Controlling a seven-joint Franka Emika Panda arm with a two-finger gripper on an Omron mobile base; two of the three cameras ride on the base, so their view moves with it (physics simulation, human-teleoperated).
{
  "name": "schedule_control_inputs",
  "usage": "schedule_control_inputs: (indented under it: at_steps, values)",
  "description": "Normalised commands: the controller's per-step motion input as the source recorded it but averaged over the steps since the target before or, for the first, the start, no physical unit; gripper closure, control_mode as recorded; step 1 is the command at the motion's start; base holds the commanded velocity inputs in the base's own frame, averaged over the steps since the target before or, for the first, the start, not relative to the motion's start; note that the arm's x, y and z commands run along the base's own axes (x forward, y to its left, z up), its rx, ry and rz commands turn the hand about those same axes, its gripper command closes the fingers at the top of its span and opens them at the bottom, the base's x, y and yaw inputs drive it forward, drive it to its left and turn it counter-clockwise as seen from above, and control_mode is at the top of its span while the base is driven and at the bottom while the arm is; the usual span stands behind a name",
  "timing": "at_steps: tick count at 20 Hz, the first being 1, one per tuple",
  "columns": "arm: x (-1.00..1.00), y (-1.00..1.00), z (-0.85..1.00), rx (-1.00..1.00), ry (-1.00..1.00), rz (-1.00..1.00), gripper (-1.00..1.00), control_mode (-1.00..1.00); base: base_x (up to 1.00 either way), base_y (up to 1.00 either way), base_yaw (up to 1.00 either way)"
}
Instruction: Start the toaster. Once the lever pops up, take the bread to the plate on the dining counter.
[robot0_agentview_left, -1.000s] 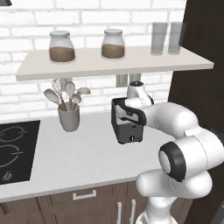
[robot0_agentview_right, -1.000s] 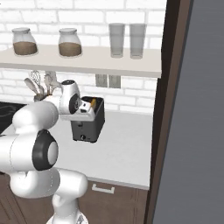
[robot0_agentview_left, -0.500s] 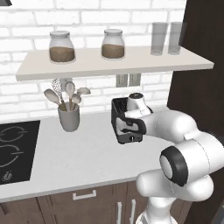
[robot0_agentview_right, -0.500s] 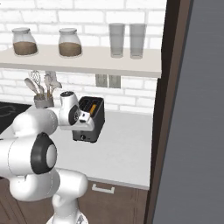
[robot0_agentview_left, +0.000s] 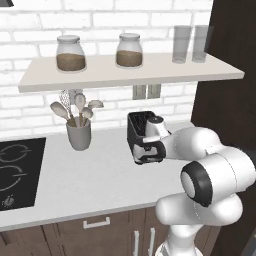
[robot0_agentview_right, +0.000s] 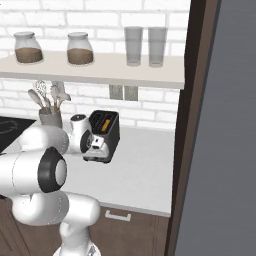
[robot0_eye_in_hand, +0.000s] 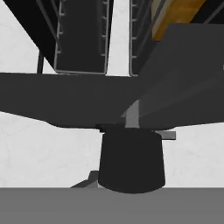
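The dark grey toaster (robot0_agentview_left: 135, 129) (robot0_agentview_right: 112, 134) stands on the white worktop under the shelf. A golden slice of bread (robot0_agentview_right: 104, 124) (robot0_eye_in_hand: 173, 18) sits in one of its slots. My gripper (robot0_agentview_left: 146, 150) (robot0_agentview_right: 99, 145) (robot0_eye_in_hand: 131, 161) is shut, with nothing held between its fingers. It is low against the toaster's narrow front face. In the hand view the dark fingertips sit right below the pale lever (robot0_eye_in_hand: 132, 115), touching or nearly touching it. The toaster's top (robot0_eye_in_hand: 65, 94) and both slots stretch away above them. The plate and the dining counter are out of view.
A grey utensil cup (robot0_agentview_left: 79, 135) stands left of the toaster and a black hob (robot0_agentview_left: 15, 170) lies further left. The shelf (robot0_agentview_left: 125, 70) above carries two jars and two glasses. A tall dark cabinet (robot0_agentview_right: 220, 125) walls off the right side.
The hand has come down from above the toaster's top to its front face. The jaws have stayed shut. The toaster and bread have not moved.
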Motion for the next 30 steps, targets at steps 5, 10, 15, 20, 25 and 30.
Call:
schedule_control_inputs:
  at_steps: [5,10,15,20,25,30]
  values:
    - [-0.08,-0.06,0.11,0.0,-0.02,0.0,1.0,-1.0,0.0,0.0,0.0]
    - [-0.28,0.0,0.53,0.0,-0.09,0.0,1.0,-1.0,0.0,0.0,0.0]
    - [-0.13,-0.02,0.73,0.0,-0.06,0.0,1.0,-1.0,0.0,0.0,0.0]
    - [0.0,-0.28,0.69,0.0,-0.1,0.0,1.0,-1.0,0.0,0.0,0.0]
    - [0.0,-0.15,0.66,0.02,-0.12,0.0,1.0,-1.0,0.0,0.0,0.0]
    - [0.0,0.0,0.59,0.02,-0.15,0.0,1.0,-1.0,0.0,0.0,0.0]
